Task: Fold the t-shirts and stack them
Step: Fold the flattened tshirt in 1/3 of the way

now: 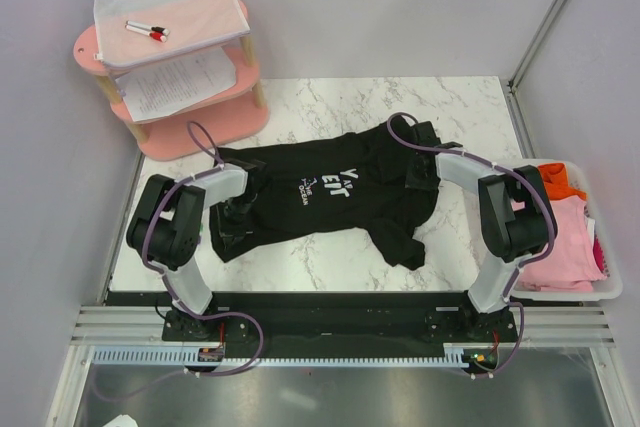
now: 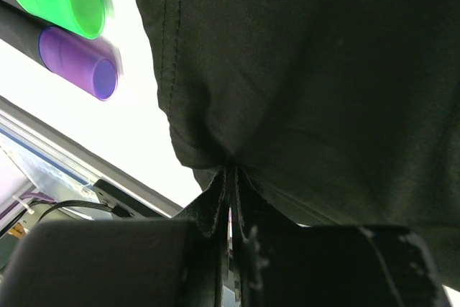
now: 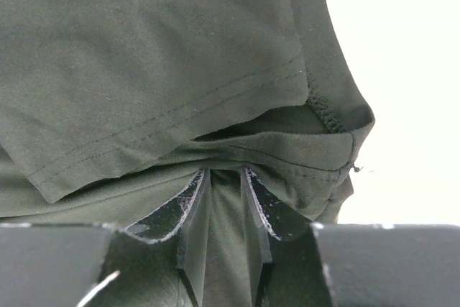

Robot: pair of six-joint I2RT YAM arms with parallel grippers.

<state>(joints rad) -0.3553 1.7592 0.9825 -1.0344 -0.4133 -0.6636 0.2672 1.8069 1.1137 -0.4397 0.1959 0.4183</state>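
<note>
The left jaws are clenched tight on the black t-shirt [image 1: 320, 197] at its left edge; the right jaws are part open over a bunched fold at its right end. It lies rumpled across the marble bench [image 1: 330, 262].

A black t-shirt [image 1: 330, 192] lies rumpled and spread across the middle of the marble table [image 1: 460, 107], its white chest lettering facing up. A pink t-shirt [image 1: 560, 242] and an orange t-shirt [image 1: 565, 179] sit heaped just off the table's right edge.
</note>
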